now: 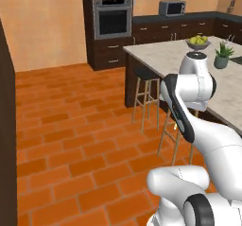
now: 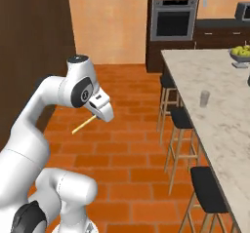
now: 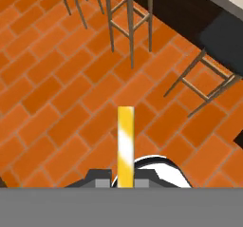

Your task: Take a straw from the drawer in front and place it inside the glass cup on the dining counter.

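Straw (image 2: 83,125) sits clamped in the gripper (image 2: 93,115), its fingers pinched together on one end while the rest slants out and down to the left, above the brick floor (image 2: 122,144). From the hand view the straw (image 3: 125,145) runs straight up from between the fingertips, pale yellow with a lighter streak, over the same orange bricks and near the legs of a stool (image 3: 128,22). Glass cup (image 2: 204,99) stands upright on the bench (image 2: 219,125), well apart from the gripper, near the bench's edge above the dark-seated stools. Farther along the bench sit a bowl of fruit (image 1: 198,41) and a potted plant (image 1: 222,56).
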